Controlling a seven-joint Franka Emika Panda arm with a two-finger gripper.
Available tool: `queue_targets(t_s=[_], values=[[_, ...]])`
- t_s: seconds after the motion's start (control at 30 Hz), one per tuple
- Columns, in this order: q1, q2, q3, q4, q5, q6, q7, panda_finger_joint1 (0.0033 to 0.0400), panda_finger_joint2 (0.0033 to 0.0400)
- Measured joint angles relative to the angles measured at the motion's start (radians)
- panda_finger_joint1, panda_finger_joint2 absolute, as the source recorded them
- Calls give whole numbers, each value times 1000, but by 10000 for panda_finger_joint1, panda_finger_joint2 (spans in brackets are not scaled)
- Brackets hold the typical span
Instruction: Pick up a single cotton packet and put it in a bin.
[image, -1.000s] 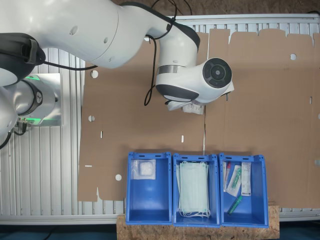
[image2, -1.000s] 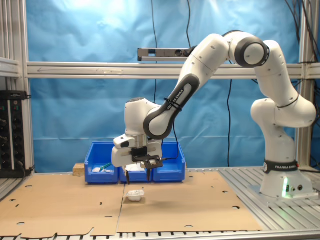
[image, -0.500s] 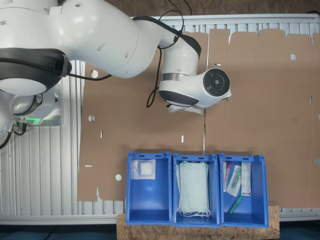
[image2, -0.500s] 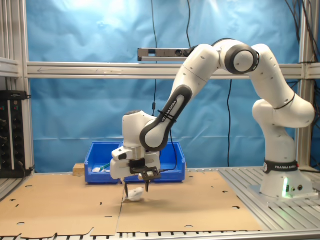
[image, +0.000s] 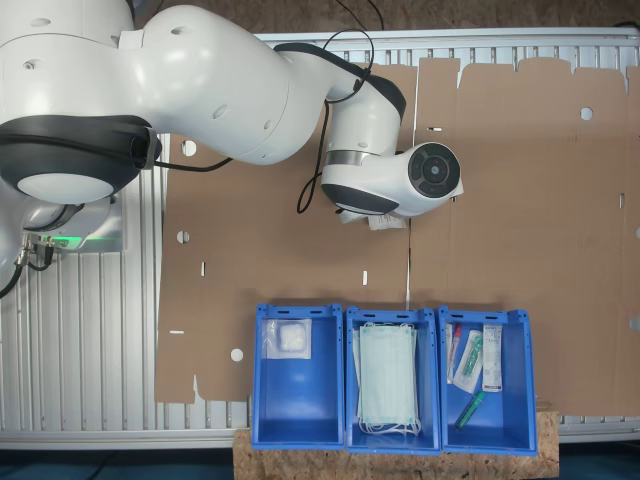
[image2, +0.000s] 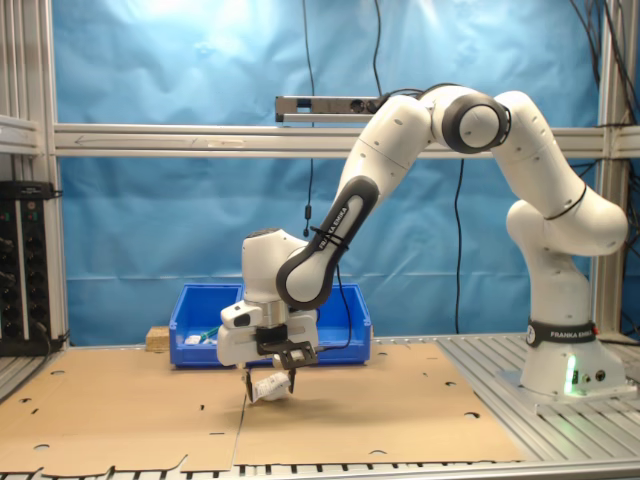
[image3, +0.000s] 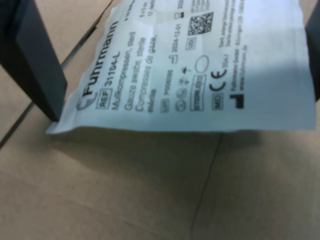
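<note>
Brown cardboard sheets (image: 500, 200) spread flat over the ribbed metal counter (image: 90, 350), with small holes and slots punched here and there. Seam between two sheets visible in the wrist view too (image3: 205, 185). In the first exterior view, middle blue crate (image: 392, 318) stuffed with pale green face masks (image: 388, 378); crate at the first exterior view's right (image: 522, 380) loaded with long thin packets (image: 492, 358) and a green item (image: 470, 408). Chipboard plank (image: 400, 462) under the crates. Blue backdrop (image2: 180, 200) behind everything in the second exterior view, plus a black rack (image2: 25, 265) at the second exterior view's left.
</note>
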Motion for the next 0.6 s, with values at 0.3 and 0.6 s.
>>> queue_targets(t_s=[0.3,0.6], values=[[-8,0,8,2,1,3,0,400,400],[-12,0,8,3,1,6,0,400,400]])
